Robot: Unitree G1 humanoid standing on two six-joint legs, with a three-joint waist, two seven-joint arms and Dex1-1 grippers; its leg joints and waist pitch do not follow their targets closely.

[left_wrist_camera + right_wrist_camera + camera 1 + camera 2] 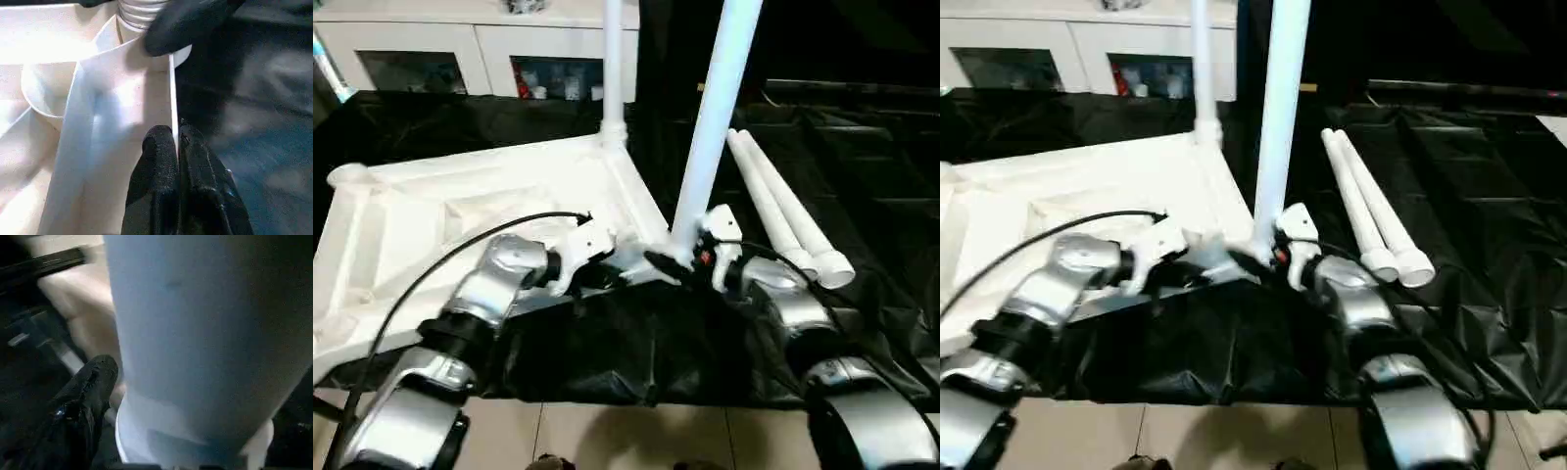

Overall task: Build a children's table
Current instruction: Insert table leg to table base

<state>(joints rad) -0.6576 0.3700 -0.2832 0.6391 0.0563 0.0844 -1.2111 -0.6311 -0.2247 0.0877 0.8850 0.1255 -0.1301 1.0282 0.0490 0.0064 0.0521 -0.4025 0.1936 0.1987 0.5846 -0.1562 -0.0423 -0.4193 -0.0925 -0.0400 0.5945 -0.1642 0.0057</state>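
I'm pinching the thin edge wall of the upside-down tabletop (460, 211) between my left gripper (176, 147) fingers, clenched tight on the rim just short of the near corner socket. My right gripper (677, 262) is wrapping the base of a tube leg (715, 117) that is standing in that socket, one finger (90, 382) pressing its side. Two spare legs (783, 220) are lying beyond my right jaws.
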